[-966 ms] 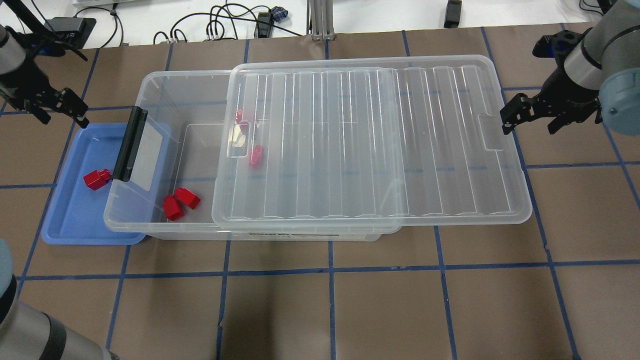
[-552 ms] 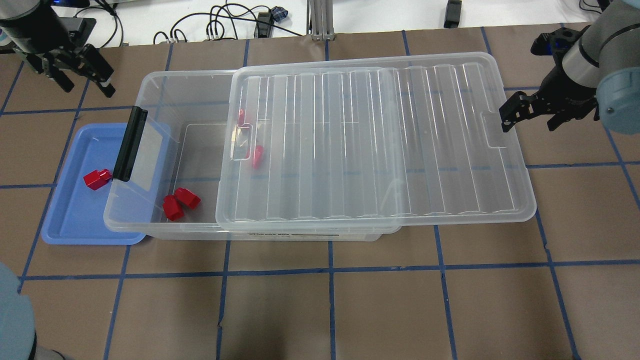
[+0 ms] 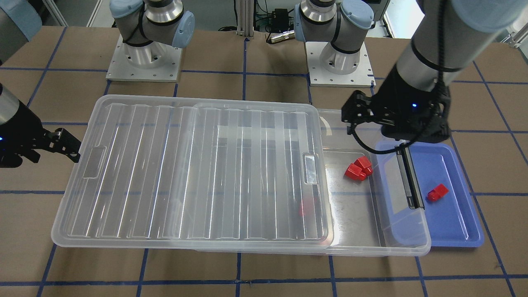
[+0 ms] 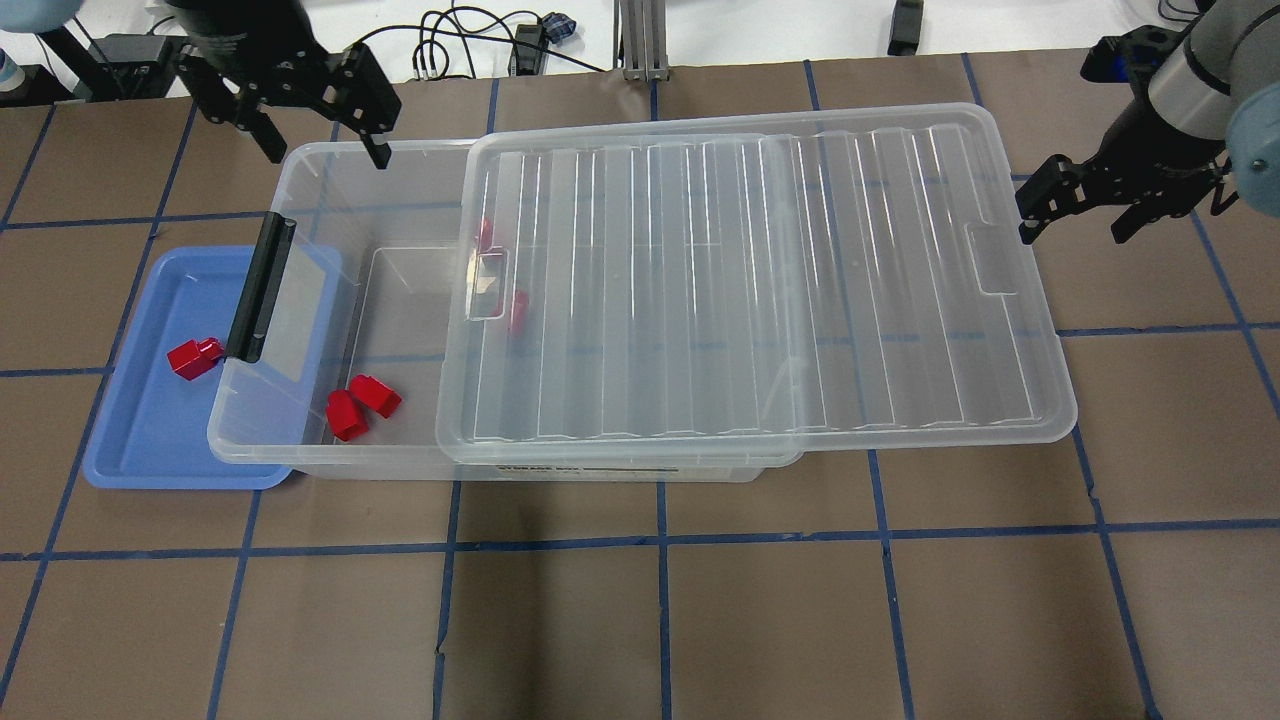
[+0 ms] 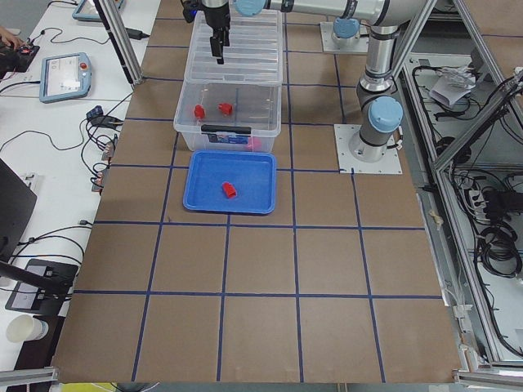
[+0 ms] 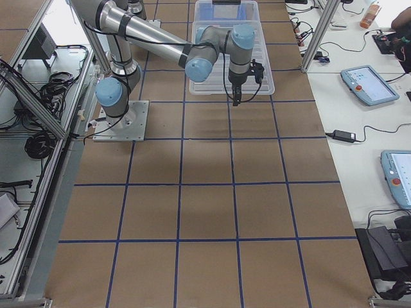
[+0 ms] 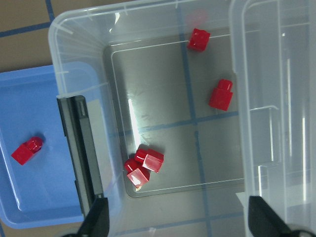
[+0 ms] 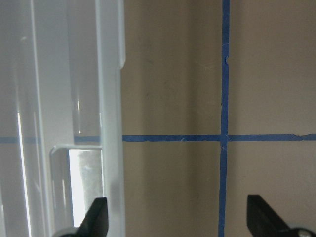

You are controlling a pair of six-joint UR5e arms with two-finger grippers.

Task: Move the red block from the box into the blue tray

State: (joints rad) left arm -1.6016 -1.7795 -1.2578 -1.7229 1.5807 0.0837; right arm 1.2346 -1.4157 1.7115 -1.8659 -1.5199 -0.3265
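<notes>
One small red block [image 4: 193, 358] lies in the blue tray [image 4: 150, 440], which sits partly under the latch end of the clear box [image 4: 300, 165]. It also shows in the front view [image 3: 437, 192] and the left wrist view [image 7: 28, 150]. In the box lie a red clump of two pieces [image 4: 360, 405] and two single red blocks [image 7: 220, 94] [image 7: 198, 39] near the lid's edge. The ribbed lid [image 4: 750, 280] covers most of the box. My left gripper [image 4: 327, 150] is open and empty above the box's uncovered far corner. My right gripper [image 4: 1078, 228] is open and empty beside the lid's right end.
The black latch [image 4: 258, 290] stands on the box's short end over the tray. The lid overhangs the box on the right. Cables and a metal post [image 4: 640, 40] lie beyond the table's far edge. Both arm bases [image 3: 144, 57] stand on the robot's side.
My left gripper has moved from beside the tray's far corner rightward to above the box's open end. The lid has slid a little to the right. My right gripper has shifted slightly away.
</notes>
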